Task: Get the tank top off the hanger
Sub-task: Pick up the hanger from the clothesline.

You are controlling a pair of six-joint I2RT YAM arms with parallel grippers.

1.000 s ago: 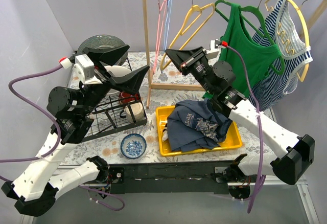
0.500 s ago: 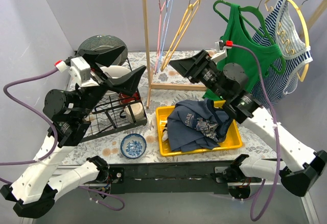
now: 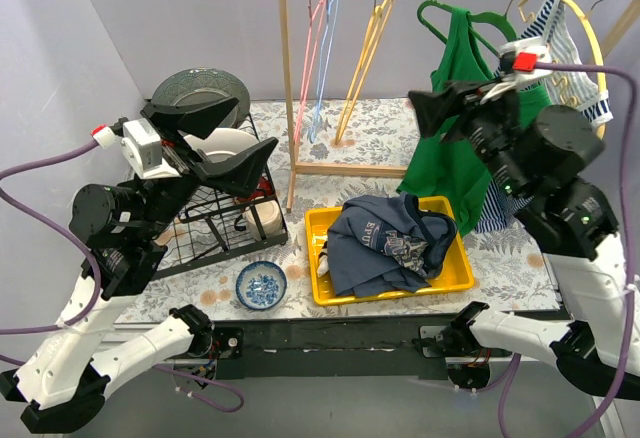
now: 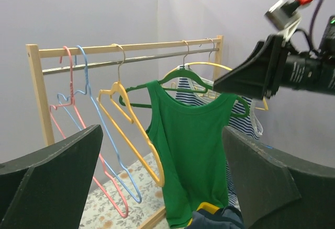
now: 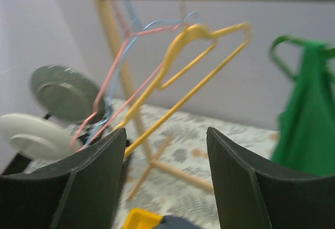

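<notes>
A green tank top [image 3: 443, 170] [image 4: 191, 150] [image 5: 306, 122] hangs on a green hanger [image 3: 437, 20] [image 4: 178, 86] from the rail of the wooden rack [image 3: 288, 78]. Behind it a striped tank top [image 3: 560, 53] hangs on a yellow hanger [image 3: 593, 53]. My right gripper [image 3: 425, 113] [image 5: 166, 135] is open and empty, up in the air just left of the green top. My left gripper [image 3: 262, 123] [image 4: 162, 132] is open wide and empty above the dish rack, facing the rail from well away. A navy top [image 3: 385, 238] lies in the yellow tray [image 3: 455, 276].
An empty yellow hanger [image 3: 365, 48] [image 5: 193, 35] plus pink and blue hangers [image 3: 318, 48] hang at the rail's left end. A black dish rack [image 3: 215, 223] with plates [image 3: 200, 88] stands at left. A small blue bowl [image 3: 262, 285] sits near the front edge.
My right gripper has opened and swung up and to the right, away from the empty yellow hanger, which now hangs straight. The left arm drifted slightly left.
</notes>
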